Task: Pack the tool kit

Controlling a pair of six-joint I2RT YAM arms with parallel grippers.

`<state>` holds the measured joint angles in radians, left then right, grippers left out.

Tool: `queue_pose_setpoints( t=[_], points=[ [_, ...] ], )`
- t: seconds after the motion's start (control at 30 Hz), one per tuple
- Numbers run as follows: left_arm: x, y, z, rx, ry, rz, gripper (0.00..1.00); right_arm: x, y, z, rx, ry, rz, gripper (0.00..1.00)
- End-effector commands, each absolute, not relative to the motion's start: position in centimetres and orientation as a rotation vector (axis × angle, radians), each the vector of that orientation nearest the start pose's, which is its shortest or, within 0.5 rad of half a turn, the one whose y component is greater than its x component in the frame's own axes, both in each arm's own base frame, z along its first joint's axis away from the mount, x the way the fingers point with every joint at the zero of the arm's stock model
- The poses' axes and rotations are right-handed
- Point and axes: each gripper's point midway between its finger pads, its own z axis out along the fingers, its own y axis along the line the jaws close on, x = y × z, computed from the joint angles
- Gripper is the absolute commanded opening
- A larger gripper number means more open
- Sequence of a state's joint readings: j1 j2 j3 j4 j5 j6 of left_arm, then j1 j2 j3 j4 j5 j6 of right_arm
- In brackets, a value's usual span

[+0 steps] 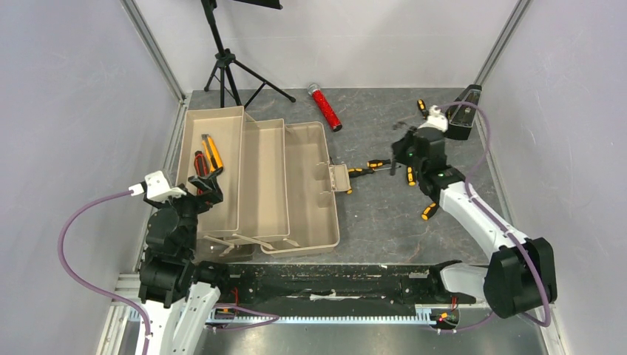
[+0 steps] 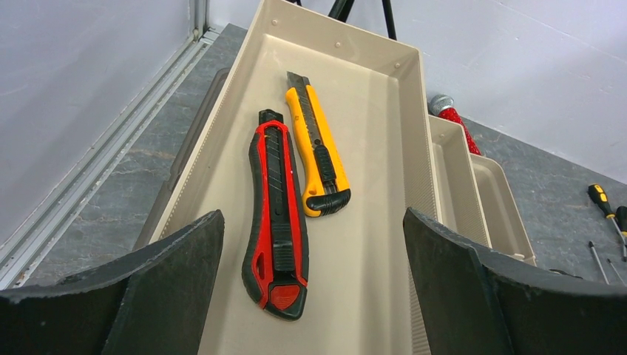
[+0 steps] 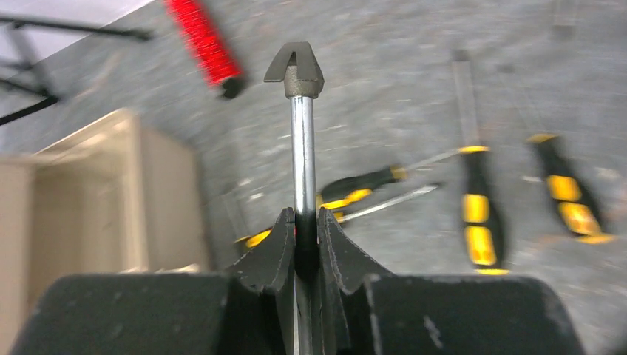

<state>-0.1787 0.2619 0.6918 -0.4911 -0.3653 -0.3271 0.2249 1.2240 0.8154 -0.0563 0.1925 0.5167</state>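
The tan tool kit box [image 1: 312, 207] lies open with its fold-out trays spread to the left. A red utility knife [image 2: 275, 214] and an orange utility knife [image 2: 316, 151] lie in the far-left tray [image 2: 373, 133]. My left gripper [image 2: 312, 216] hovers open over that tray's near end, holding nothing. My right gripper [image 3: 303, 216] is shut on the steel shaft of the small hammer [image 3: 302, 140], its dark head pointing away, lifted above the table right of the box [image 1: 409, 150]. Black-orange screwdrivers [image 3: 479, 214] lie scattered below it.
More screwdrivers [image 1: 377, 164] lie between the box and the right arm, one [image 1: 429, 211] nearer the front. A red glittery cylinder [image 1: 325, 107] lies at the back, a black metronome [image 1: 462, 111] in the back right corner, a tripod [image 1: 225, 66] behind the box.
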Motion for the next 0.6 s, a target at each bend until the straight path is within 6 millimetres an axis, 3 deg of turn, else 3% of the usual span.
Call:
queue_pose_setpoints(
  t=[0.0, 0.3, 0.4, 0.47, 0.57],
  points=[
    [21.1, 1.9, 29.0, -0.383, 1.556, -0.050, 0.95, 37.9, 16.3, 24.4, 0.266, 1.831, 0.605, 0.00],
    [20.9, 2.2, 28.8, -0.402, 1.550, -0.036, 0.95, 33.0, 34.5, 29.1, -0.015, 1.785, 1.082, 0.00],
    [20.5, 2.6, 29.1, -0.419, 1.522, -0.028, 0.95, 31.5, 39.1, 29.4, -0.027, 1.795, 1.157, 0.00],
    [20.3, 2.9, 29.3, -0.427, 1.505, -0.026, 0.95, 30.7, 41.8, 28.3, -0.018, 1.851, 1.165, 0.00],
    [20.0, 3.0, 29.5, -0.434, 1.485, -0.027, 0.95, 30.1, 44.6, 27.5, 0.008, 1.883, 1.159, 0.00]
  ],
)
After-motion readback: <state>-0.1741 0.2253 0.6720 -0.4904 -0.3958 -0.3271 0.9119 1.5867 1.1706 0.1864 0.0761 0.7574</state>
